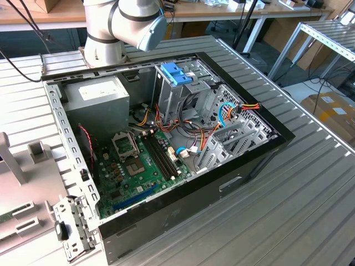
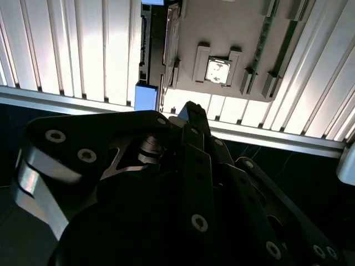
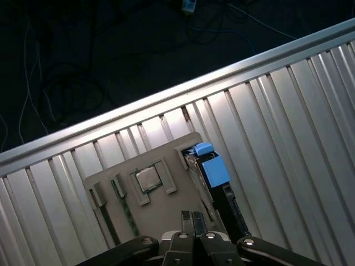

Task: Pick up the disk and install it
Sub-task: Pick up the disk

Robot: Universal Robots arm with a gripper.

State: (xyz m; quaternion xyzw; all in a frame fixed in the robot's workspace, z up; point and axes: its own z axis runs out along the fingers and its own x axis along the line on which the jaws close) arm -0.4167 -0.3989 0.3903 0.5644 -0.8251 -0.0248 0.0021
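Disk (image 3: 215,172) stands on edge in its grey holder (image 3: 163,213) on the ribbed surface (image 3: 288,138), untouched. Our jaws hang above it, pressed together and empty. We judge that pickup has not begun; installation in the open computer case (image 1: 166,210) remains.

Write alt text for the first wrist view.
The shut gripper hangs above a grey tray on a ribbed metal table, near the disk standing on edge at the tray's side. The tray also holds a square chip; beyond the table lies dark floor with cables.
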